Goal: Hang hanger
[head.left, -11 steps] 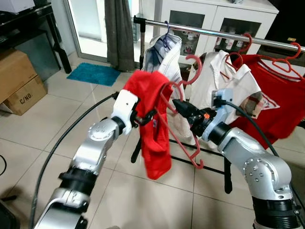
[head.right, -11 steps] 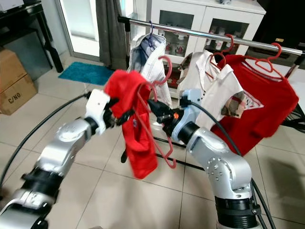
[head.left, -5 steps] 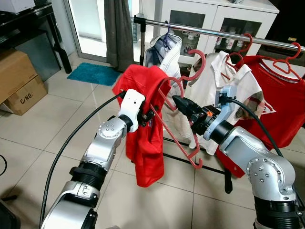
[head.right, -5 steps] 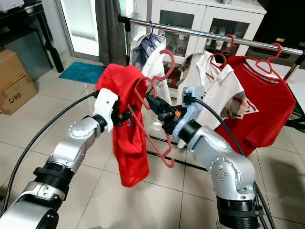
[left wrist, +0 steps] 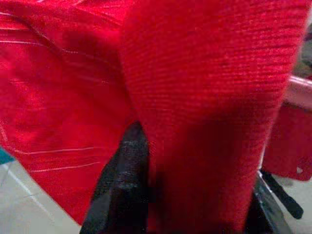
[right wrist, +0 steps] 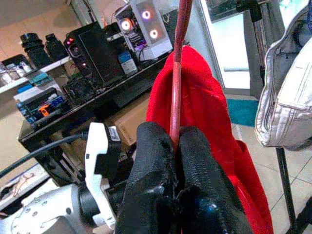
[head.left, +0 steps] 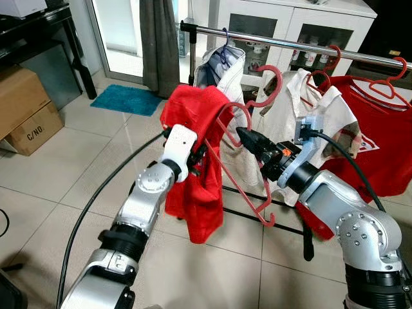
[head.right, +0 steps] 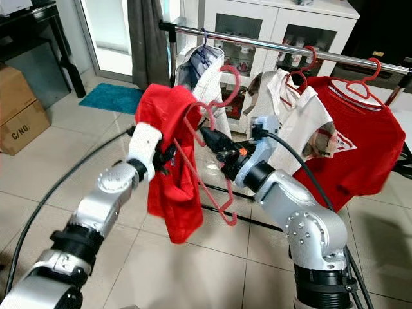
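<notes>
Far left on the tiled floor [head.left: 58, 174]: cardboard boxes [head.left: 26, 109] and a teal mat [head.left: 127, 100] by the glass door. Left gripper [head.left: 196, 158] raised mid-scene, its fingers pressed into a red shirt [head.left: 196, 187]; in the left wrist view red cloth lies between the dark fingers [left wrist: 122, 190], so they are clamped on the shirt. Shirt is draped over a red hanger [head.left: 248, 167], held in the air just in front of the clothes rail [head.left: 270, 42], near its left end. Hanger hook [head.left: 270, 80] sits below the rail, not over it. Right gripper [head.left: 246, 137] reaches in from the right, fingers [right wrist: 156, 165] pinched together on the hanger's thin red bar. Behind, on the rail: a pale shirt [head.left: 222, 71], a white collared shirt [head.left: 302, 106], then a red T-shirt [head.left: 373, 129] on red hangers toward the right end. White cabinet [head.left: 290, 19] stands behind the rail.
</notes>
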Motion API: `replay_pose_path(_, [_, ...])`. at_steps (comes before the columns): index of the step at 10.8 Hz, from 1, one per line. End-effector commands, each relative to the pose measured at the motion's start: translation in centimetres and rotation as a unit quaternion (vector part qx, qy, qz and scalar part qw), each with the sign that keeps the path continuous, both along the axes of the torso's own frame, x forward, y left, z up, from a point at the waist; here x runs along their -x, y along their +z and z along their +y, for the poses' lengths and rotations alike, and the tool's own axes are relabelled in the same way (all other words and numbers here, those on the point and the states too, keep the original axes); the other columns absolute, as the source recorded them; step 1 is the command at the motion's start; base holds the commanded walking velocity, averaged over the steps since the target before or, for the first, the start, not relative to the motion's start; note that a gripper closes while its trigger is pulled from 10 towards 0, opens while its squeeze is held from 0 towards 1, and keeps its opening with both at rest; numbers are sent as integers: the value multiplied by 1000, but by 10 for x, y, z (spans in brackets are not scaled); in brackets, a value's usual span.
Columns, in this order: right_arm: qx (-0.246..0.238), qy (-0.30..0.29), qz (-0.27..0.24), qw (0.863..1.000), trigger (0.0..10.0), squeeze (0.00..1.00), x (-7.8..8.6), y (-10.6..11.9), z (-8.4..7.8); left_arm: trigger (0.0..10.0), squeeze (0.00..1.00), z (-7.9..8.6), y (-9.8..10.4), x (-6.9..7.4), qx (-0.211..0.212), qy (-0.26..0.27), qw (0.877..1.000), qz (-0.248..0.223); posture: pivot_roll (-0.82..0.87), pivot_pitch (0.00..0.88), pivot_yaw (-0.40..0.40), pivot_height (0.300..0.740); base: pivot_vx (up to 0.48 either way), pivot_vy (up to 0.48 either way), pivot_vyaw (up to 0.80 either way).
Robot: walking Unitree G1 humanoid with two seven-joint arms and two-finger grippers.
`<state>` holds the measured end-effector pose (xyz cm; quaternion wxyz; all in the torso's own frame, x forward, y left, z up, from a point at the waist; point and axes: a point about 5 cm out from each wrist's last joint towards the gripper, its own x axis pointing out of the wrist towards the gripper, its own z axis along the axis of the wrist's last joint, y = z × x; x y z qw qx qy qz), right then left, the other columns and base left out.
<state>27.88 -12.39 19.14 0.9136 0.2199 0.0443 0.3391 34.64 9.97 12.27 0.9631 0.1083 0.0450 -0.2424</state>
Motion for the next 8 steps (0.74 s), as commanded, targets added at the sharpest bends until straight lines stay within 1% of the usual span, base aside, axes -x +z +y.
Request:
replay_pose_path(1, [-13,-2,-24,1000,10000,0,-2,14,-2,0,0,-2,1,1,-8,-2,1000,-5,-146,0,-1,740,0,0,0])
replay_pose_path(4, [-15,-1,-25,1000,10000,0,-3,15,-3,0,0,-1,0,2,-12,2,1000,-7,-145,0,-2,740,0,0,0])
replay_pose_path(5, [-14,-1,-24,1000,10000,0,-3,14,-3,0,0,-2,2,2,-9,-7,1000,-12,-146,0,-2,740,0,0,0])
replay_pose_path(7, [-11,-5,-22,1000,10000,0,-3,13,-4,0,0,0,6,3,-28,-17,999,-23,-145,0,0,740,0,0,0])
replay_pose_path(8, [-1,-14,-20,1000,10000,0,-3,11,-6,0,0,6,17,5,-92,-38,994,-42,-149,0,4,740,0,0,0])
